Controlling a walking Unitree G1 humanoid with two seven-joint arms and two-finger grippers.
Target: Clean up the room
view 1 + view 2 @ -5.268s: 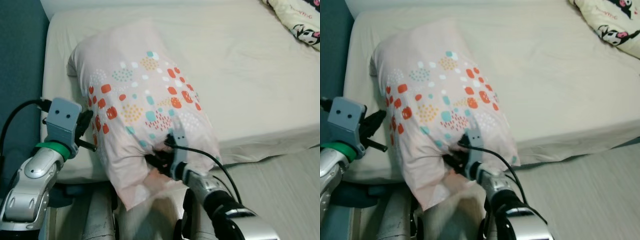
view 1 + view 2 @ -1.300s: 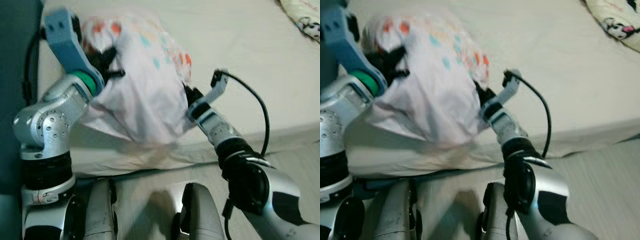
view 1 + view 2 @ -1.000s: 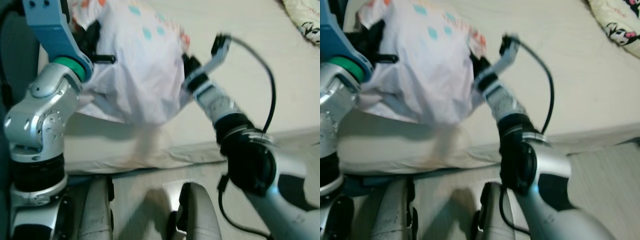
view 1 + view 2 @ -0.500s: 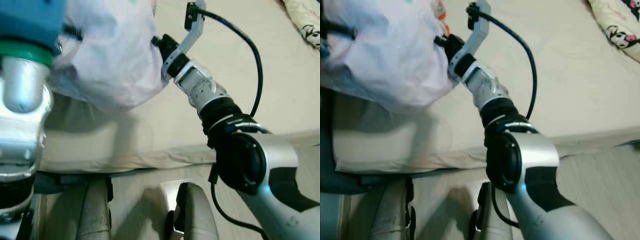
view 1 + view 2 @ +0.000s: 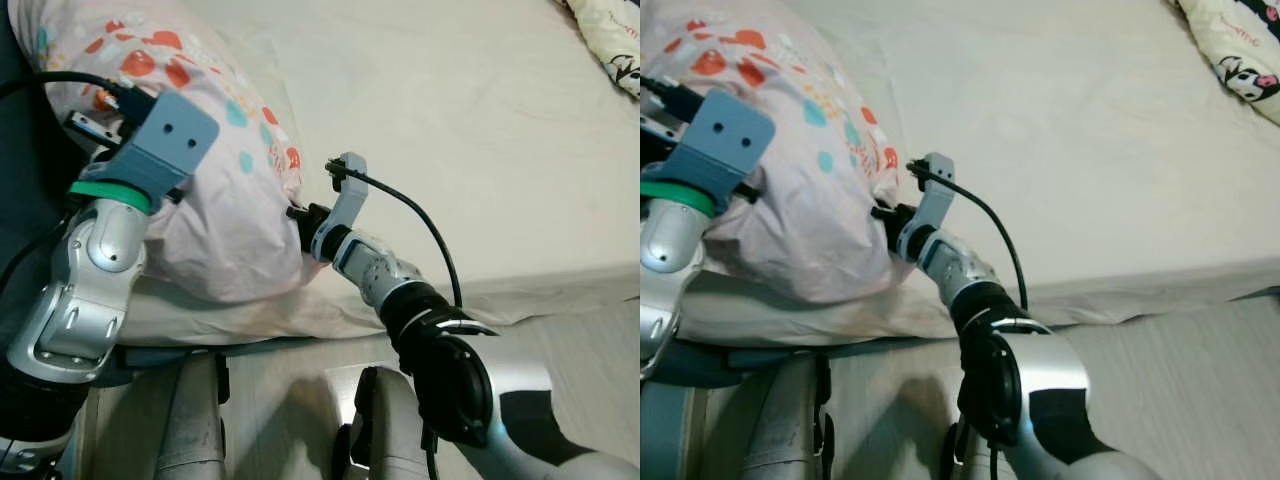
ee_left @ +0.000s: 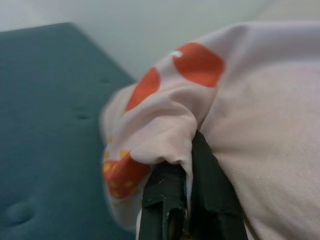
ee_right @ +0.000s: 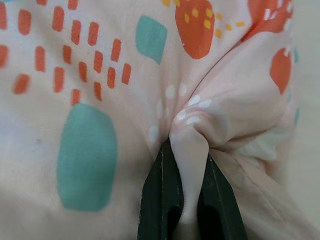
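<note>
A pale pink pillow (image 5: 215, 200) with orange and teal spots lies on the near left corner of the bed (image 5: 450, 120), beside the teal headboard. My left gripper (image 6: 192, 150) is shut on a fold of the pillow's cover at its far left end, behind the blue wrist mount (image 5: 160, 130). At the pillow's right edge, my right gripper (image 5: 298, 213) pinches a pleat of the cover; the right wrist view shows both fingers (image 7: 160, 195) closed tight on the fabric. The pillow rests on the mattress between the two arms.
The cream sheet stretches far and right. A patterned blanket (image 5: 610, 40) lies at the bed's far right corner. The teal headboard (image 6: 45, 125) stands close on the left. Pale wood floor (image 5: 600, 330) runs along the bed's near edge, with my legs (image 5: 190, 430) below.
The pillow's gripped edges, lower half a second ago, have come up at the bed's left corner. Both arms rose and still grip it.
</note>
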